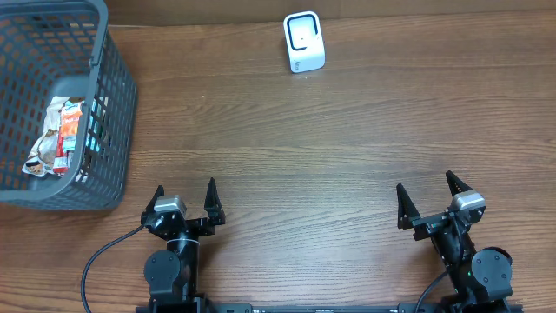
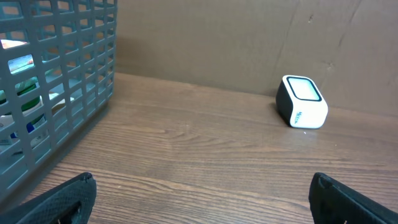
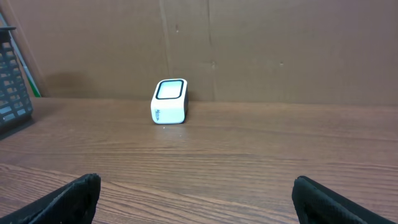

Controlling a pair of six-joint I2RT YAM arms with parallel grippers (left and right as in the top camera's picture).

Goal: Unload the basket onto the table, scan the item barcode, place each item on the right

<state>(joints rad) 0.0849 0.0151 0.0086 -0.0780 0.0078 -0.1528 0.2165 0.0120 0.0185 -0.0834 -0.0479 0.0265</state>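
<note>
A white barcode scanner (image 1: 304,42) with a pale, dark-rimmed window stands at the far edge of the wooden table, also seen as the scanner (image 2: 301,101) and the scanner (image 3: 170,101). Packaged items (image 1: 62,136) lie in the grey basket (image 1: 117,96) at the far left; through its mesh the packets (image 2: 18,93) show green and blue. My left gripper (image 1: 185,193) is open near the front edge, left of centre, nothing between its fingers. My right gripper (image 1: 429,193) is open at the front right, also empty. Both sit far from the scanner, but the left one is close to the basket.
The grey basket wall (image 2: 74,74) stands close on the left of the left arm. A brown cardboard wall (image 3: 261,43) backs the table behind the scanner. Bare wood lies between the two grippers and the scanner.
</note>
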